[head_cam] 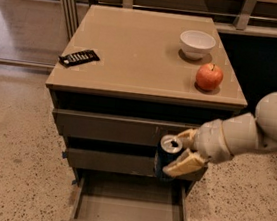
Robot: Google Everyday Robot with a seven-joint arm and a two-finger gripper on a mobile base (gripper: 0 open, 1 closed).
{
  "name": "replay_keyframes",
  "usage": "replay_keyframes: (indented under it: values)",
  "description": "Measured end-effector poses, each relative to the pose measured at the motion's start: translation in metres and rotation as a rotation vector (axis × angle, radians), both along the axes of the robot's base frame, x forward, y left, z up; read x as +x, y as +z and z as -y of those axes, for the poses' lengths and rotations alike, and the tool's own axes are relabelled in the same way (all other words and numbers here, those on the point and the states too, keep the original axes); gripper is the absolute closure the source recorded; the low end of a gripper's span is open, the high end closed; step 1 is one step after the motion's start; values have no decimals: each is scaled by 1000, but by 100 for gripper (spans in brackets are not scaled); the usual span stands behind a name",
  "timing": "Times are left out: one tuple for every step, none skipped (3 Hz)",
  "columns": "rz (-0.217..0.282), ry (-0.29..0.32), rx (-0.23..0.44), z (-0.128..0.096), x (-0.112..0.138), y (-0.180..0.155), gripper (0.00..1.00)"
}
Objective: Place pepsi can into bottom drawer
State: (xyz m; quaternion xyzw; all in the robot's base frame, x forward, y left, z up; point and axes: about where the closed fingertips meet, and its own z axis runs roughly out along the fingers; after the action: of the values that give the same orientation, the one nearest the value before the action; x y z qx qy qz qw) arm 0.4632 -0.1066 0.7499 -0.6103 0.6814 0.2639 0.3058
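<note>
The pepsi can [165, 156], dark blue with a silver top, is held upright in my gripper [183, 152], whose cream fingers [184, 166] are shut around its right side. The can hangs in front of the middle drawer front, just above the back right part of the bottom drawer [131, 207]. That drawer is pulled out, a shallow grey-brown tray with nothing visible in it. My white arm comes in from the right edge.
On the cabinet top [135, 51] stand a white bowl [197, 43] and a red apple [209, 77] at the right, and a dark snack bar [78, 58] at the left. Speckled floor [12, 157] surrounds the cabinet.
</note>
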Motion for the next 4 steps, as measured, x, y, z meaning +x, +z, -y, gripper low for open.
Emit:
replay_keyframes:
  values:
    - [-146, -22, 43, 24, -33, -127, 100]
    - [-227, -19, 97, 19, -43, -171, 100]
    - [-227, -19, 97, 19, -43, -171, 100]
    - [-205, -7, 62, 20, -39, -193, 100]
